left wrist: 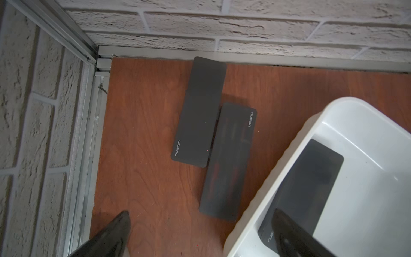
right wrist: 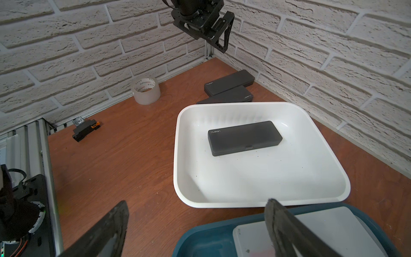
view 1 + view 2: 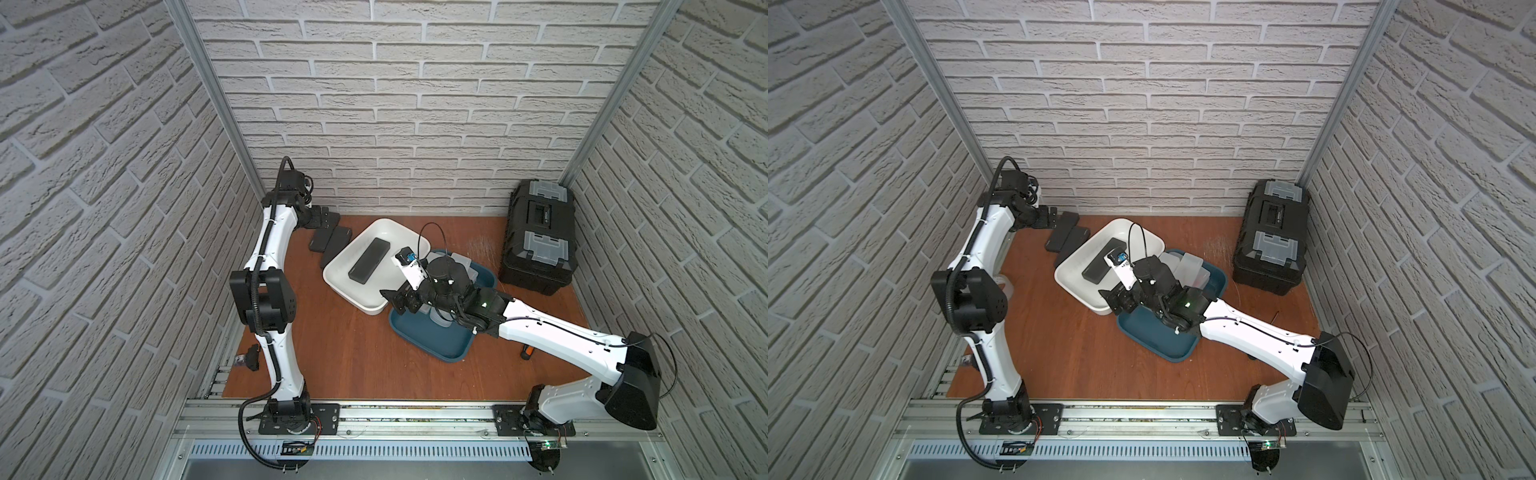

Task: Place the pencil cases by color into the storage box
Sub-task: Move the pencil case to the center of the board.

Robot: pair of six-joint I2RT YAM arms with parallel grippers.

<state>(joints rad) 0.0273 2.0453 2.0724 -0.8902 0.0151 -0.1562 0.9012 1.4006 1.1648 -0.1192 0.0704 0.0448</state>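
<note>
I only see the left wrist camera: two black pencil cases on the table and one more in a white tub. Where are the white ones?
Observer: The frosted white pencil cases lie in a blue tray right beside the white tub.
Operator: Is the other arm holding one?
Observer: No. The right gripper is open and empty, near where tub and tray meet.
Operator: Anything else on the table?
Observer: A clear tape roll stands by the brick wall.

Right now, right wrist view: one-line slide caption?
Open right gripper; black case in the white bin, two black cases on the table beside it.
</note>
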